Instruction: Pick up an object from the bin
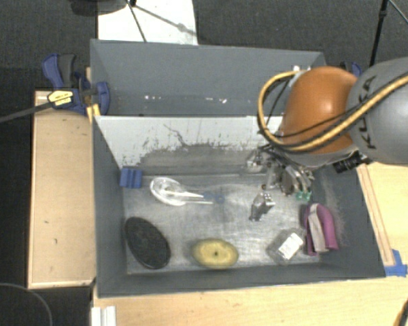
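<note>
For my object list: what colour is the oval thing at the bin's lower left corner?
Black oval thing; best in the camera view.

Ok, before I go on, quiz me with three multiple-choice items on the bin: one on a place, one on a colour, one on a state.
1. Where does the black oval pad lie?
A) by the far wall
B) in the lower-left corner of the bin
C) under the arm

2. What colour is the folded thing nearest the right wall?
A) purple-pink
B) green
C) black

3. The yellow-green disc is:
A) stacked on the oval
B) raised by the gripper
C) flat on the floor, alone

Answers:
1 B, it sits lower left in the view.
2 A, its folds show purple and pink.
3 C, bare floor rings it, and the gripper hangs up and to its right.
</note>
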You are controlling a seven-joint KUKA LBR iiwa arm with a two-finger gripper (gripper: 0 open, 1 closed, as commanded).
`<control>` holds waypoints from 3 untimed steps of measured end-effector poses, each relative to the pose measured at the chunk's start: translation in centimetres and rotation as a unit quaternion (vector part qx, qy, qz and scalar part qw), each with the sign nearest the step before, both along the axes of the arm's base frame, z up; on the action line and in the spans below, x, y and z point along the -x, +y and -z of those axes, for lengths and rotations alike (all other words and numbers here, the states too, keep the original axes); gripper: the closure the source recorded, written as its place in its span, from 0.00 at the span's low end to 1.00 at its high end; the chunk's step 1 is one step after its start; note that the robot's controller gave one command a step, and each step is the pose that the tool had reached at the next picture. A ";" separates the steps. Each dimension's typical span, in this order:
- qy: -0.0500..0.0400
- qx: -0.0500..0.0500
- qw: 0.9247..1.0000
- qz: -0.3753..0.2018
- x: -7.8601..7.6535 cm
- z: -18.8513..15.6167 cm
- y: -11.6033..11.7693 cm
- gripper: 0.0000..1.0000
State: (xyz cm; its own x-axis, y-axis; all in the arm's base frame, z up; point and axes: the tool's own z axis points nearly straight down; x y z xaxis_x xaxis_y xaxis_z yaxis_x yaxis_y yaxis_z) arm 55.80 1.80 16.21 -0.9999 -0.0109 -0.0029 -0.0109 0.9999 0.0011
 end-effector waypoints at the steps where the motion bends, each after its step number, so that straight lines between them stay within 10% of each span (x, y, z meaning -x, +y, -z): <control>1: -0.002 -0.001 0.998 -0.070 -2.7 9.0 7.0 0.00; 2: -0.004 0.000 0.998 -0.067 -2.8 8.7 6.7 1.00; 3: -0.004 0.001 0.995 -0.099 -0.8 -4.6 5.3 1.00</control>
